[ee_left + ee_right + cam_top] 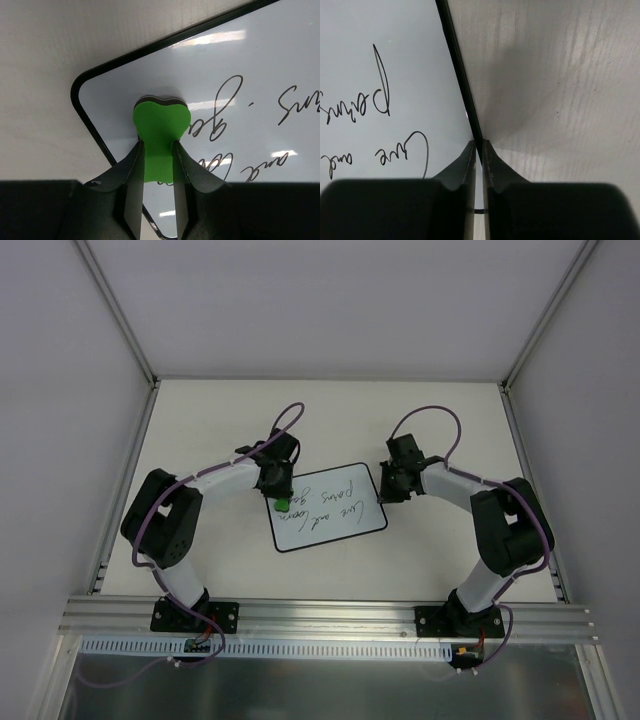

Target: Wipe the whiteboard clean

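Top external view showed the whiteboard (328, 507) lying flat and slightly skewed at the middle of the table (200, 430), between the 2 arms, with 2 lines of dark handwriting (335, 502) unerased across it. The left gripper (281, 496) was clamped on a green eraser (160, 125). In the left wrist view its heart-shaped block was poised over a blank corner of the board, just beside the last letters; whether its dark felt face touched the surface could not be told. The right gripper (388, 486) stood at the opposite edge. In the right wrist view its jaws were drawn almost together astride the black rim (457, 65), apparently pinching it to steady the board. The step in hand was judged to be the opening wipe. It would go best with the felt pressed flat and square to the surface and swept along each line in overlapping passes, under modest downward force, since a light board on a smooth table would probably slide if the right-hand hold slipped. The main obstacle was the right gripper itself, since the starts of the lines ran near it, so strokes would need to stop short or the hold be moved. Purple cables (290, 415) looped above both wrists, clear of the board, and an aluminium rail (330, 615) ran along the near edge by the arm bases.
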Robot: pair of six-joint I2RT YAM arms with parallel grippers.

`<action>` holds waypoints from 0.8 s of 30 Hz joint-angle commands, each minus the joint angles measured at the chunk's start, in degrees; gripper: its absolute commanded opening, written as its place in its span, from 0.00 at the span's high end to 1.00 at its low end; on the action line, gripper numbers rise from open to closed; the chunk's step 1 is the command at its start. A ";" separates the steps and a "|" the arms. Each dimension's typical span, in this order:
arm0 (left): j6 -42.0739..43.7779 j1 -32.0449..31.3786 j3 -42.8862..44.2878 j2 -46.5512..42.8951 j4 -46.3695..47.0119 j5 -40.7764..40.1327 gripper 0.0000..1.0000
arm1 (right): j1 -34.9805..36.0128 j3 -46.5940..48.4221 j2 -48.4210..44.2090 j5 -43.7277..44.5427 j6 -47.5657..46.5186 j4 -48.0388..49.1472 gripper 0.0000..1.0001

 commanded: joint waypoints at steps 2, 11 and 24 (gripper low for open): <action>-2.26 -0.49 -0.50 1.06 -1.51 -7.24 0.96 | 1.75 -2.84 2.21 -0.01 1.38 -2.15 0.99; -2.00 -0.57 1.52 4.22 -1.51 -6.90 0.97 | 2.53 -2.76 3.80 0.17 0.68 -1.98 1.00; -2.27 -10.85 11.88 11.87 -1.51 -1.53 0.98 | 5.52 -3.19 4.32 1.31 1.20 -1.80 1.00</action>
